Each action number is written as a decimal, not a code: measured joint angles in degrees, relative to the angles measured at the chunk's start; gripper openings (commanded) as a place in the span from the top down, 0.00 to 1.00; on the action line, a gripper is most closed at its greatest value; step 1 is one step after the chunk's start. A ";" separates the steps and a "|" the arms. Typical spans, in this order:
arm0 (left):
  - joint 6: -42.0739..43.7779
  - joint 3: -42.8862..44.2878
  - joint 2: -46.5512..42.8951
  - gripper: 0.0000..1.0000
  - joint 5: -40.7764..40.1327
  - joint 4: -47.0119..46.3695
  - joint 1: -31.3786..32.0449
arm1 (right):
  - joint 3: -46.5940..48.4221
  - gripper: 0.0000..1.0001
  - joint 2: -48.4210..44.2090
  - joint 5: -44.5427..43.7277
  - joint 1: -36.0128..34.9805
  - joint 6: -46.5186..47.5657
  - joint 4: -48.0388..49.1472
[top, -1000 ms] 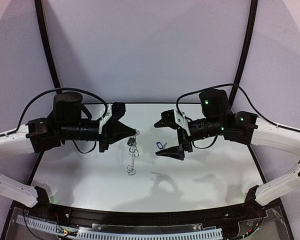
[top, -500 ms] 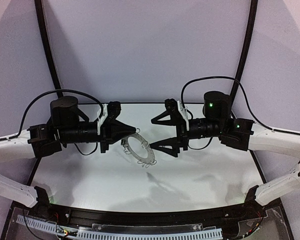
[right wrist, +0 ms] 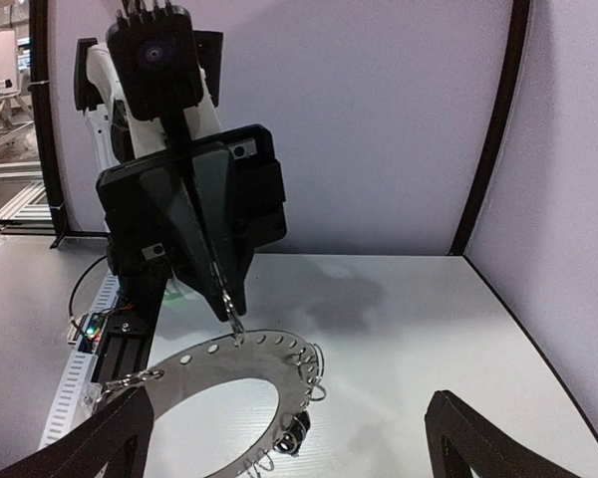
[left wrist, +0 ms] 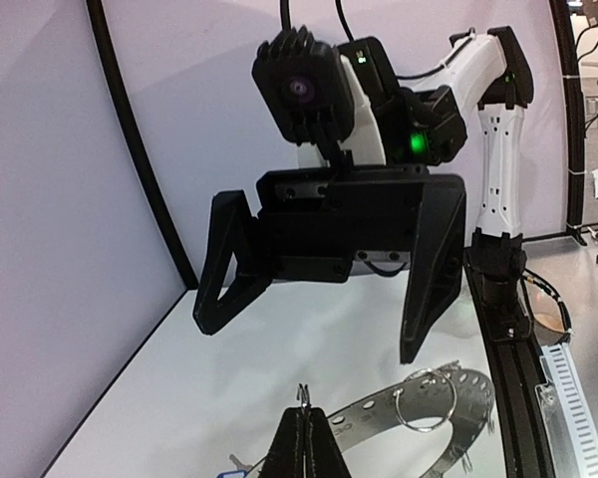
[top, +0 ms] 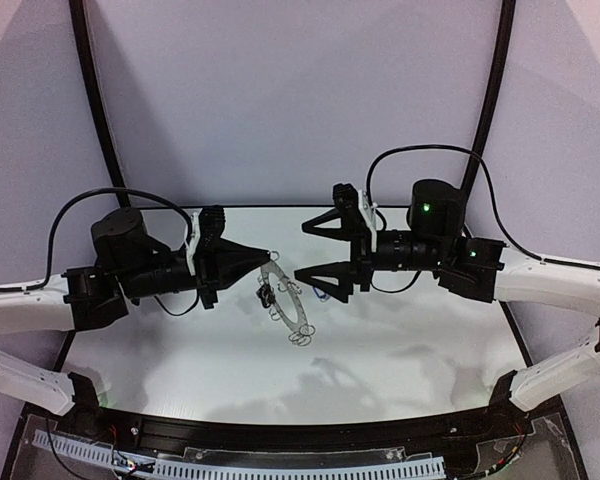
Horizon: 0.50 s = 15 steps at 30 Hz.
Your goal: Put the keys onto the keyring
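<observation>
Leftmost, left gripper point(top: 271, 256) sits above the table point(top: 180, 350), pointing right, jaws pinched tight on the rim of the keyring point(top: 285, 295). Pinch is clearest in the right wrist view: the closed tips bite the near edge of the flat grey ring, which is tilted, and its lower arc is cut off by the frame bottom. In the top view the ring hangs down and to the right from the tips; whether its low end touches the table, can't tell. Wire loops point(top: 300, 335) line the rim, with a few bunched at the low end. Left wrist view gets only the right-hand arc of the ring, with the rest mostly cut off by the frame bottom.

Black-headed key point(right wrist: 297, 430): small dark blob hanging under the ring's rim, too small to read its shape or how it attaches. Blue-tagged key point(top: 323, 294): just a bluish fleck on the table under the right gripper's lower finger, mostly covered, apart from the ring.

Right gripper point(top: 302, 252) faces left toward the ring, jaws spread wide, nothing between them, tips near the ring but not touching. Its own camera shows only the finger ends at the bottom corners.
</observation>
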<state>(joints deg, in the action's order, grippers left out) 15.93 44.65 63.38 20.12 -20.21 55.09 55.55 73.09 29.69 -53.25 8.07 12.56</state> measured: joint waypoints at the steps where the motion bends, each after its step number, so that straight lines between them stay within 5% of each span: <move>1: -0.13 -0.18 0.01 0.99 0.01 -0.71 0.00 | -0.10 0.03 -0.01 -0.53 0.00 -0.05 0.18; 15: -2.45 -2.50 -0.37 0.99 -0.24 -6.06 0.00 | 0.04 0.03 0.36 -4.54 0.11 -1.75 -1.06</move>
<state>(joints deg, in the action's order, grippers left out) 13.48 42.16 63.01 19.87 -26.27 55.09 55.59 73.46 25.15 -53.15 6.32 11.50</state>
